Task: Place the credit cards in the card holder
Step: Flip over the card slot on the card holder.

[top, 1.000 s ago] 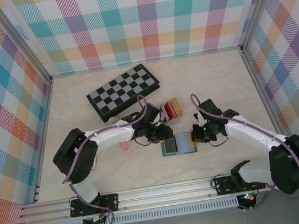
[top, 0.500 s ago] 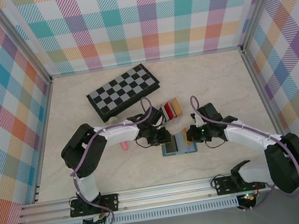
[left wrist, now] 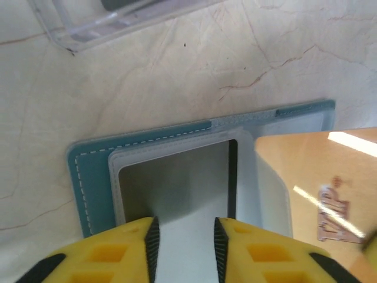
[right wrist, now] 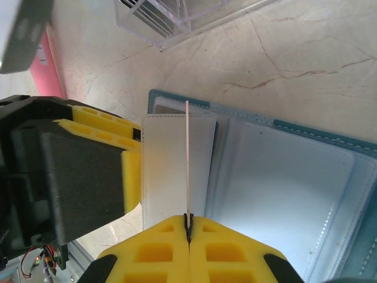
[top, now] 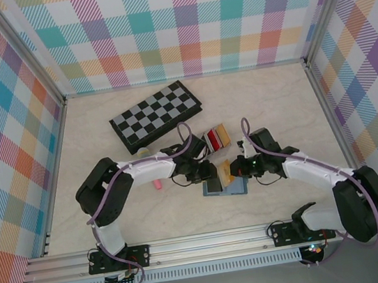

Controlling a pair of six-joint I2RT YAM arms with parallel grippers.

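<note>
My right end effector (right wrist: 188, 227) is closed tight on one tan-yellow credit card (left wrist: 318, 177). Its own wrist camera sees that card purely edge-on, a thin pale line rising from between the yellow fingers and standing over the left half of the card holder (right wrist: 277, 177). The left wrist camera shows what that view can't: the card's broad face, glossy, with "VIP" lettering, coming in from the right over the holder's paler inside.

My left end effector (left wrist: 184, 239) has its fingers apart by a slim gap. The tips sit at the near edge of the holder's pale grey-blue inner panel, and the panel's dark pocket opening shows just beyond them. From the right wrist I can see one yellow finger of that left end effector against the left edge of the same panel. I can't tell from either wrist view whether the card's edge has entered a pocket.

The overhead camera gives me the layout. The holder lies open and flat on the worktop (top: 275, 101) in the near-middle, with the two end effectors meeting over it from left and right. Just beyond it on the far side is a clear box (top: 215, 138) holding more cards, with red and tan ones showing. A chessboard (top: 157, 116) lies farther off to the far left. A small pink object (top: 157, 184) lies on the worktop to the left, under the left arm.
</note>
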